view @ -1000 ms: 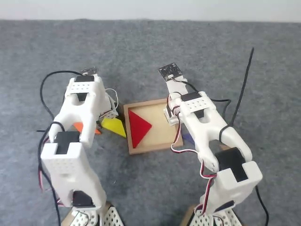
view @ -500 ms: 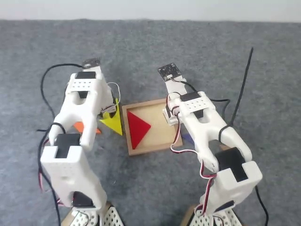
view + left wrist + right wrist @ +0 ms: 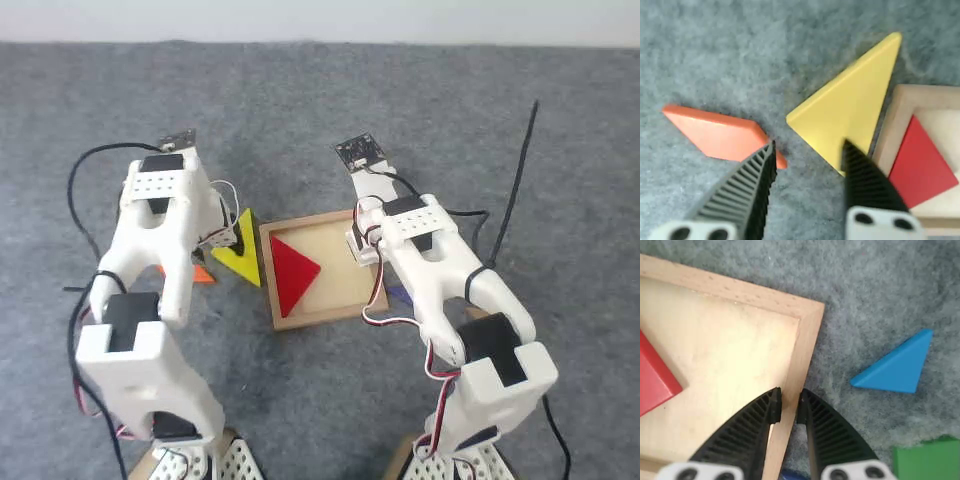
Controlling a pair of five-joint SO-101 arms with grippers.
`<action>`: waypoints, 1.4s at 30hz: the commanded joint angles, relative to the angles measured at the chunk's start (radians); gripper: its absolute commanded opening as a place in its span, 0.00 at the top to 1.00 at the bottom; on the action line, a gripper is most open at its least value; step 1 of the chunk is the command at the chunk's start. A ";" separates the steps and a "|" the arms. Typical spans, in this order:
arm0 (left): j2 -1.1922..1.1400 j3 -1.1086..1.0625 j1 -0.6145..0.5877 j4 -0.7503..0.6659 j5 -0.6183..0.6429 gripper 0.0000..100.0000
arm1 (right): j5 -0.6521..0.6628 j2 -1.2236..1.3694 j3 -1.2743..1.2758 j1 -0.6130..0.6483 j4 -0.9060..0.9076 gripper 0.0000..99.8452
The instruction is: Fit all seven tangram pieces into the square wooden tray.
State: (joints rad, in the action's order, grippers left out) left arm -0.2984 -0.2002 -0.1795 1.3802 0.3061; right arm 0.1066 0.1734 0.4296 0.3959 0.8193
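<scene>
— So, high view: where do we log the tray (image 3: 330,315)?
— Mid-mat, between the two arms. It holds one piece, the red triangle (image 3: 292,272), against its left wall; the rest of its floor is bare wood. The yellow triangle (image 3: 243,258) lies on the grey mat just off the tray's left edge, under the left gripper (image 3: 232,240). The right gripper (image 3: 362,250) sits at the tray's right rim.
— Left wrist view?
— We note the fingers spread with nothing between them. One tip is over the yellow triangle, the other just beside the orange parallelogram (image 3: 715,132). We judge the arm is lined up on yellow as the next piece in.
— Right wrist view?
— The jaws are pinched on the tray's rim. We read that as bracing the tray so a pushed piece cannot shove it. The blue triangle (image 3: 895,370) and a green piece (image 3: 925,460) lie on the mat outside that rim, not yet placed.
</scene>
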 commanded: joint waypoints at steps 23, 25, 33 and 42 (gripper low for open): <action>-0.130 0.067 -0.018 -0.064 -0.078 0.69 | -0.006 -0.018 -0.052 0.012 0.004 0.99; -0.149 0.087 -0.014 -0.052 -0.064 0.69 | -0.006 -0.018 -0.052 0.012 0.004 0.99; -0.158 0.102 -0.023 -0.055 0.002 0.69 | -0.006 -0.018 -0.052 0.012 0.007 0.99; -0.163 0.108 -0.023 -0.061 -0.029 0.70 | -0.006 -0.019 -0.052 0.012 0.007 0.99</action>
State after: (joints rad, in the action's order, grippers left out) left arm -0.4687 -0.1082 -0.2025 1.3172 0.2831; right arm 0.1066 0.1734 0.4296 0.3974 0.8193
